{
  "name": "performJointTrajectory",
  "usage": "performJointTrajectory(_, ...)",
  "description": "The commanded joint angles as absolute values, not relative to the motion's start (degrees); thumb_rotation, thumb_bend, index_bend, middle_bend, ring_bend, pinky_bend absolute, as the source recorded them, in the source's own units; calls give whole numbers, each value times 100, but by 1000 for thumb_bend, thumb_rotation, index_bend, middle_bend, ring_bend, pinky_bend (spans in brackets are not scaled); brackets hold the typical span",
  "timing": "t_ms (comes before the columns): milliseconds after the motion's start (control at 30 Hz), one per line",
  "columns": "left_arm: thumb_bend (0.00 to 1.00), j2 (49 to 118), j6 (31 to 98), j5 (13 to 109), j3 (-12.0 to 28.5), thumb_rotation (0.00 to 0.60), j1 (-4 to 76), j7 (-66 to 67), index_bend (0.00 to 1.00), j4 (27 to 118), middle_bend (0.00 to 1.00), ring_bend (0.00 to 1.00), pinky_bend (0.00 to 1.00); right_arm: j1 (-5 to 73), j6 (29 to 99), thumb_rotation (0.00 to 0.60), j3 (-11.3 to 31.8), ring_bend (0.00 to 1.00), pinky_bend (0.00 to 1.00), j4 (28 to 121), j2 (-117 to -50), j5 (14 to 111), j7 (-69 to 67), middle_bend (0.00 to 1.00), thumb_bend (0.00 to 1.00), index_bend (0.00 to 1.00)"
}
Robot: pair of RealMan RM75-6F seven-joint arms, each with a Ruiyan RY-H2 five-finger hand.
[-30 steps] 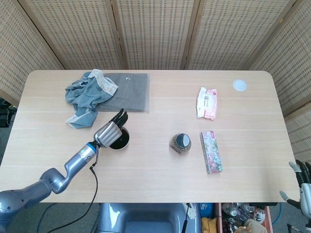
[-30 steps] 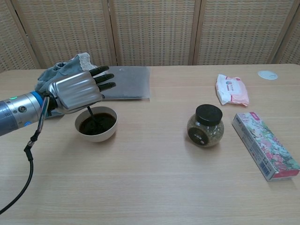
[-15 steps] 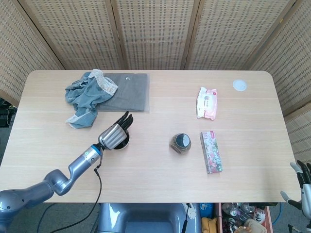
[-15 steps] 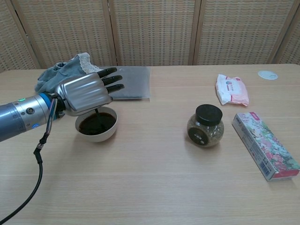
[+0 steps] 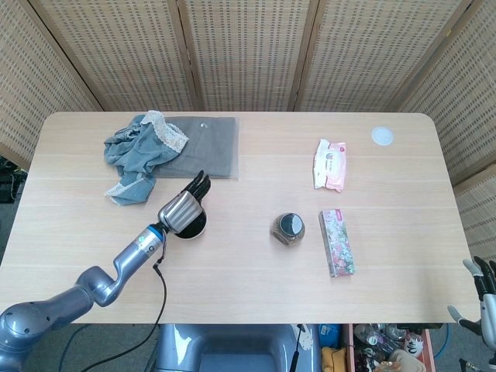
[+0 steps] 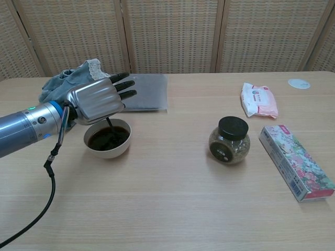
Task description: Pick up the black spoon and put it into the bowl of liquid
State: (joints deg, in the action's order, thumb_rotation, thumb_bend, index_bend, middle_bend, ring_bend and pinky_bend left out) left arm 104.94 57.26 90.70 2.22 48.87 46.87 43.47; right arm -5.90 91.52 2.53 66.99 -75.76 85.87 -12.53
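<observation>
Beneath left hand point(image 6: 97, 102) fingers: thin black spoon point(image 6: 109, 127) held, visible only in chest view, dipping into white bowl of dark liquid point(image 6: 108, 139); right hand point(image 5: 482, 292) off-table, grip unclear.

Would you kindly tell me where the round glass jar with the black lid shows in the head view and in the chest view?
Head view: the glass jar with the black lid stands right of centre, just left of the flowered box.
Chest view: the jar stands right of centre, nearer the camera.
Shared landmark: the flowered box lies to its right in both.

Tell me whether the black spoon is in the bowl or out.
In: the black spoon slants down from the left hand into the dark liquid in the bowl.
</observation>
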Motion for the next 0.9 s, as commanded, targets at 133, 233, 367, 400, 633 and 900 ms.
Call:
performJointTrajectory(133, 405, 10270, 5850, 9094, 100, 600, 4724, 4550, 686, 4424, 107, 0, 0, -582, 9153, 600, 250, 15, 40, 6680, -7585, 8607, -1280, 189, 213, 172)
performJointTrajectory(233, 405, 10149, 5912, 9149, 17, 600, 4660, 4476, 686, 4572, 105, 0, 0, -574, 9146, 600, 253, 15, 40, 6659, -7597, 8612, -1298, 189, 213, 171)
performJointTrajectory(367, 405, 10069, 5966, 9205, -40, 600, 4625, 4421, 686, 4776, 104, 0, 0, -562, 9126, 600, 252, 15, 40, 6625, -7611, 8615, -1331, 189, 213, 171)
performJointTrajectory(400, 405, 10066, 5957, 9206, -36, 600, 4632, 4416, 686, 4825, 104, 0, 0, -562, 9127, 600, 256, 15, 40, 6617, -7612, 8611, -1339, 189, 213, 171)
performJointTrajectory(633, 405, 10179, 5891, 9208, 48, 600, 4745, 4564, 686, 4868, 103, 0, 0, -578, 9133, 600, 265, 14, 40, 6589, -7619, 8587, -1364, 189, 213, 172)
performJointTrajectory(900, 405, 10404, 5756, 9029, 230, 600, 4834, 4665, 686, 4551, 102, 0, 0, -592, 9147, 600, 266, 15, 40, 6581, -7621, 8582, -1365, 189, 212, 171)
